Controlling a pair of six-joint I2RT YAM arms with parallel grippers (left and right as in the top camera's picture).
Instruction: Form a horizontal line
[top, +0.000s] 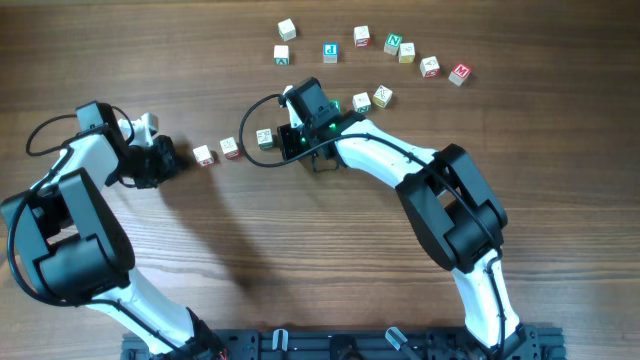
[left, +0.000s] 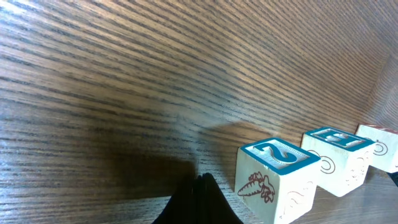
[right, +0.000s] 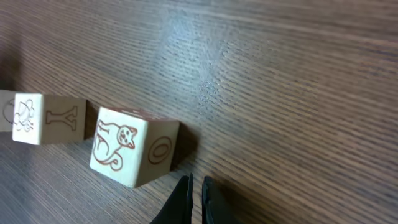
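- The horizontal line (top: 231, 148) is three pale cubes lying left of centre on the table (top: 300, 250). Its long axis runs left to right, with the right end tipped slightly toward the far side.
- From overhead the three are not joined. The left and middle cubes sit near each other with a slit between them, and the right cube (top: 265, 138) stands further off.
- The left gripper (top: 170, 160) lies just beside the row's left end, fingers together on nothing.
- The right gripper (top: 284, 140) sits just beside the right cube, its fingers (right: 183, 199) all but touching and holding nothing.
- The left wrist view looks along the row from its left end. The nearest cube (left: 277, 177) shows a teal 2 on one face and a red carrot on another, detail the overhead view is too small to give.
- The right wrist view looks from the other end. It shows a cat-and-O cube (right: 134, 146) twisted a little out of line with the Y cube (right: 46, 118) beyond it.
- Loose cubes (top: 393, 44) are scattered along the far side, among them a blue-lettered cube (top: 330, 52).
- Two more cubes (top: 383, 96) sit just right of the right gripper's wrist, which stands between them and the row.
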